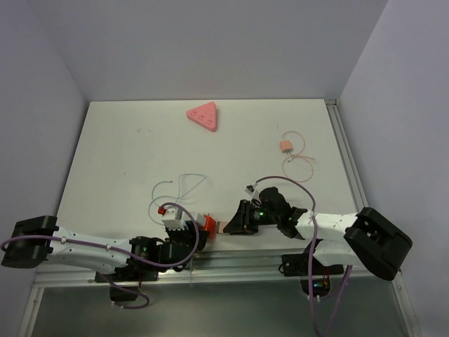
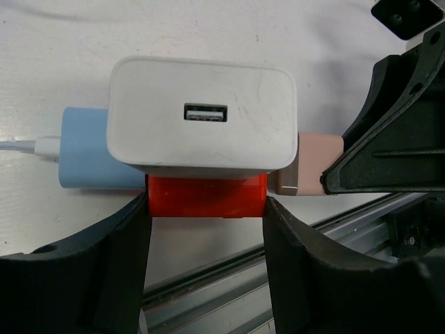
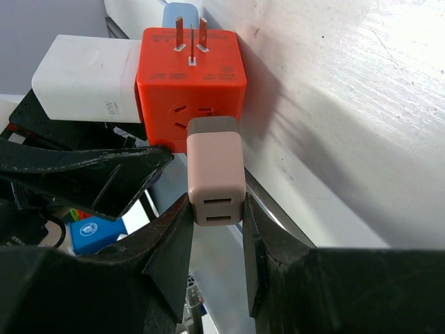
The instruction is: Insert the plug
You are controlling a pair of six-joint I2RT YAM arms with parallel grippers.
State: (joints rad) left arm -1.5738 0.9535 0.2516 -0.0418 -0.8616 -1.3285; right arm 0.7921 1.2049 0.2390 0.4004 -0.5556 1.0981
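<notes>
A red adapter cube [image 1: 208,223] carries a white USB charger [image 1: 174,223] and a blue plug [image 2: 83,149]. My left gripper [image 1: 200,235] is shut on the red cube [image 2: 206,197], its fingers on the cube's two sides, near the table's front edge. My right gripper [image 1: 231,226] is shut on a pink plug [image 3: 217,174]. The plug's grey front end is pressed against the socketed face of the cube [image 3: 191,76], and no prongs show between them. The pink plug also shows in the left wrist view [image 2: 316,163], touching the cube's right side.
A pink triangular power strip [image 1: 203,116] lies at the back. A small orange adapter with a thin cable [image 1: 285,146] lies at the right. A white cable [image 1: 182,186] loops behind the charger. A metal rail [image 1: 231,263] runs along the near table edge.
</notes>
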